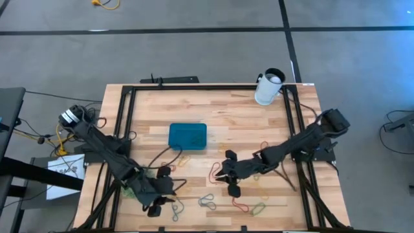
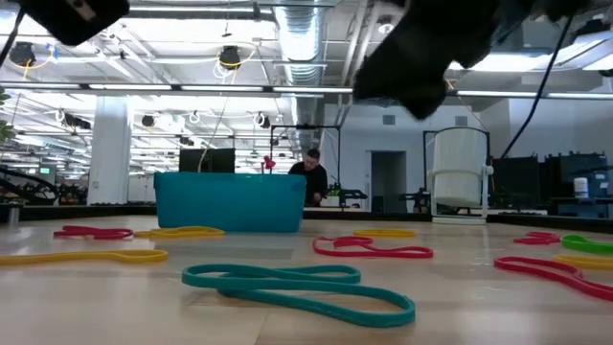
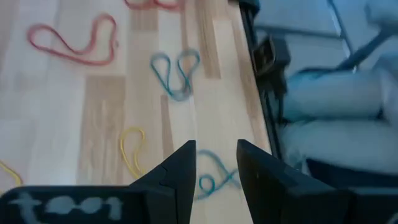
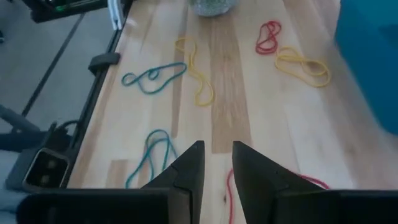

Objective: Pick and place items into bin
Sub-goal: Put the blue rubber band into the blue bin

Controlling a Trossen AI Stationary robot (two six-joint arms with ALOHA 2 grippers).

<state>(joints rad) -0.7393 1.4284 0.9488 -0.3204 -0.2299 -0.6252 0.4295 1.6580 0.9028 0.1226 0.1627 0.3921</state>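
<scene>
Thin rubber-band items lie scattered over the wooden table, among them a teal one (image 1: 207, 202) and a red one (image 1: 242, 207) by the near edge. The teal-blue bin (image 1: 187, 136) stands at the table's middle, toward the far side. My left gripper (image 1: 165, 193) hovers open by the near left edge, above a teal band (image 3: 211, 180). My right gripper (image 1: 224, 173) hovers open right of the middle, over a red band (image 4: 229, 193). Neither has anything between its fingers.
A white cup (image 1: 268, 87) stands at the far right corner. A green spiky ball (image 4: 211, 6) lies ahead of my right gripper, near my left arm. Black frame rails (image 1: 126, 123) run along the table's edges. More bands lie beside the bin (image 2: 230, 201).
</scene>
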